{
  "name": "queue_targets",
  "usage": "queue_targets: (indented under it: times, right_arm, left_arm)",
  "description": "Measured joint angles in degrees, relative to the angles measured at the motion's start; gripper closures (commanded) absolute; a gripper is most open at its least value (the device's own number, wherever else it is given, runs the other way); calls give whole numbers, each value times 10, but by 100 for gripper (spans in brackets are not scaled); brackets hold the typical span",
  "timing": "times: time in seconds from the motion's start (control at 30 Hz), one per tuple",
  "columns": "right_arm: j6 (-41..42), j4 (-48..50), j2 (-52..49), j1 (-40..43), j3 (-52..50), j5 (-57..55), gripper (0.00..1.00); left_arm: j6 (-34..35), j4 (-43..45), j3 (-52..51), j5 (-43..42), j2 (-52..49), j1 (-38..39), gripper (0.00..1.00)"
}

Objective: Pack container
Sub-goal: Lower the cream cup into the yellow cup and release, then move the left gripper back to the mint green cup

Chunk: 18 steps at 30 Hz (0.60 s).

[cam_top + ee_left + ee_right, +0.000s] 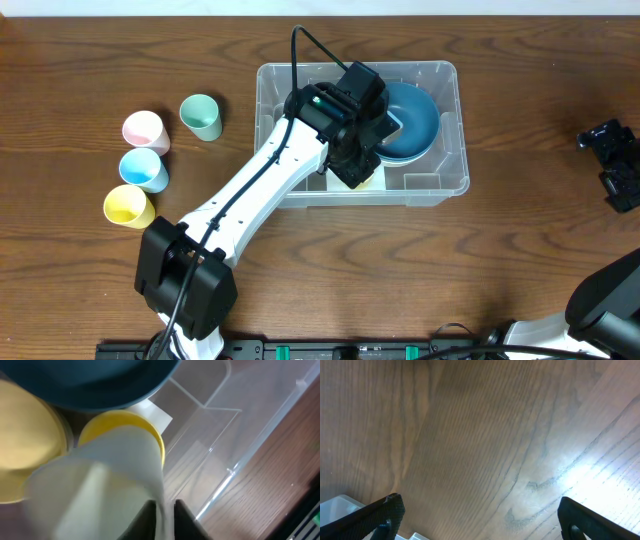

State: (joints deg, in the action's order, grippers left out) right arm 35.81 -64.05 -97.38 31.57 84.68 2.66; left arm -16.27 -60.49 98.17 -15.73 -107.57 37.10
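Note:
The container [455,185], a clear plastic bin, sits at the table's centre. Inside it lies a blue bowl [415,125], which fills the top of the left wrist view as the bowl [90,380]. My left gripper [358,172] reaches down into the bin beside the bowl. In the left wrist view the left gripper [164,520] is opening around the thin wall of a pale cup [100,485]. A yellow cup rim [125,417] shows right behind it and a yellow bowl [25,450] lies at the left. My right gripper [612,160] stands open over bare wood.
Several cups stand on the table left of the bin: pink [144,130], green [202,116], light blue [144,169] and yellow [128,206]. The bin's clear wall [235,467] runs close to the right of the left fingers. A bin corner [340,505] shows in the right wrist view.

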Motion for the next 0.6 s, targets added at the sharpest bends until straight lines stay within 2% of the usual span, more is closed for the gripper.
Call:
queue_targets:
  times: [0.07, 0.1, 0.43, 0.6]
  right_arm:
    - [0, 0, 0, 0, 0, 0, 1]
    - [0, 0, 0, 0, 0, 0, 1]
    - [0, 0, 0, 0, 0, 0, 1]
    - [0, 0, 0, 0, 0, 0, 1]
  left_arm:
    - [-2, 2, 0, 0, 0, 0, 44]
    - [-5, 2, 0, 0, 0, 0, 40]
    - [-2, 0, 0, 10, 1, -3, 38]
    - [19, -1, 0, 29, 33, -41, 38]
